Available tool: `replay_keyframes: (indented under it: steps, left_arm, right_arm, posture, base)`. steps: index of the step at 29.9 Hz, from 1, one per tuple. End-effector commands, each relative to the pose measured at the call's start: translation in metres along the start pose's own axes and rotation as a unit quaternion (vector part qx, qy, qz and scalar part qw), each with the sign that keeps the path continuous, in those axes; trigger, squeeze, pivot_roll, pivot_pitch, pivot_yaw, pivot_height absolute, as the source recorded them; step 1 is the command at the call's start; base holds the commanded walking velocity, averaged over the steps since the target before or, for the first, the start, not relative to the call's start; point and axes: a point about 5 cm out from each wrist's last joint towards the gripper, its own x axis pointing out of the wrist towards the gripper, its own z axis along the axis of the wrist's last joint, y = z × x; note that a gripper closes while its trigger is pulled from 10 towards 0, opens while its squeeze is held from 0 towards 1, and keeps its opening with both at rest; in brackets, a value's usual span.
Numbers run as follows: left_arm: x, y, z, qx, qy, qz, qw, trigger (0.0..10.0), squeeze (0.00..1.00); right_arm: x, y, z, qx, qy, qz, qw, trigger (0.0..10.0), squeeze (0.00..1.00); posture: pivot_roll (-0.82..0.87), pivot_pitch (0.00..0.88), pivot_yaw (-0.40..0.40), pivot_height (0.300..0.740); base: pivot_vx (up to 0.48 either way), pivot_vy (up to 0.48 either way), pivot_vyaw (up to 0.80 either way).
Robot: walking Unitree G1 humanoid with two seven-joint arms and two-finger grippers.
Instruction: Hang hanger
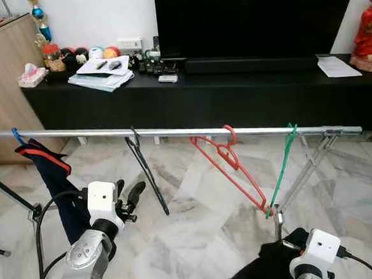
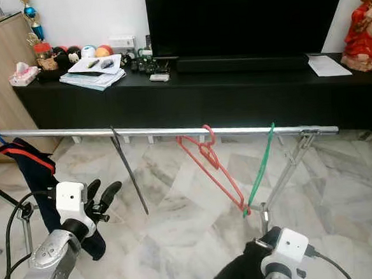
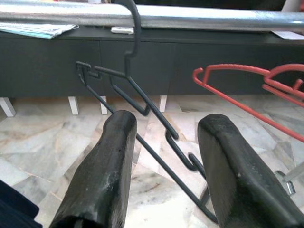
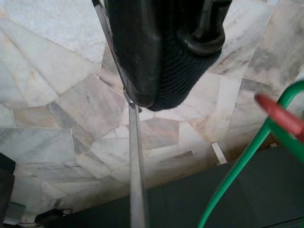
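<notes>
Left claw (image 1: 127, 193) spread open, empty, just short of black hanger (image 1: 146, 170) hooked on steel rail (image 1: 173, 131); right claw (image 2: 260, 246) low near green hanger (image 2: 259, 168), state unclear.

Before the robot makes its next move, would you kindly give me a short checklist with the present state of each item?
1. Black hanger hooked over the rail: ok.
2. Left tool open: ok.
3. Left tool lined up with the black hanger: ok, the hanger shows between its fingers in the left wrist view.
4. Red hanger and green hanger hooked on the rail: ok.
5. Bare stretch of rail between the black and red hangers: ok.
6. Right tool has a firm hold of the dark cloth: cannot tell.
</notes>
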Motion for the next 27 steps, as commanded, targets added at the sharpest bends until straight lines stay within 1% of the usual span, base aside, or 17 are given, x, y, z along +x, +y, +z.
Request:
replay_keyframes:
  steps: [1, 10, 25, 27]
  left_arm:
    - [-0.0011, 0.0002, 0.0003, 0.002, 0.002, -0.003, 1.000, 10.0, 0.00]
    - [-0.0003, -0.0014, 0.0014, 0.001, 0.000, -0.007, 1.000, 10.0, 0.00]
    - [-0.0008, 0.0021, 0.0006, 0.002, 0.018, -0.011, 1.000, 10.0, 0.00]
    - [-0.0003, 0.0023, 0.0004, 0.007, 0.021, -0.012, 1.000, 10.0, 0.00]
  right_arm:
    - [0.0017, 0.0028, 0.0041, 0.003, -0.007, 0.005, 1.000, 10.0, 0.00]
    - [0.0027, 0.0030, 0.0052, 0.004, -0.008, 0.006, 1.000, 10.0, 0.00]
    - [0.0015, 0.0067, 0.0037, 0.007, -0.005, 0.012, 1.000, 10.0, 0.00]
    - [0.0011, 0.0073, 0.0029, 0.007, -0.004, 0.013, 1.000, 10.0, 0.00]
  posture:
    - [0.04, 0.041, 0.017, 0.740]
    - [0.04, 0.042, 0.017, 0.740]
    - [0.05, 0.053, 0.023, 0.740]
    - [0.04, 0.052, 0.025, 0.740]
  base:
    - [0.330, 0.000, 0.00]
    - [0.315, 0.000, 0.00]
    - [0.000, 0.000, 0.00]
    - [0.000, 0.000, 0.00]
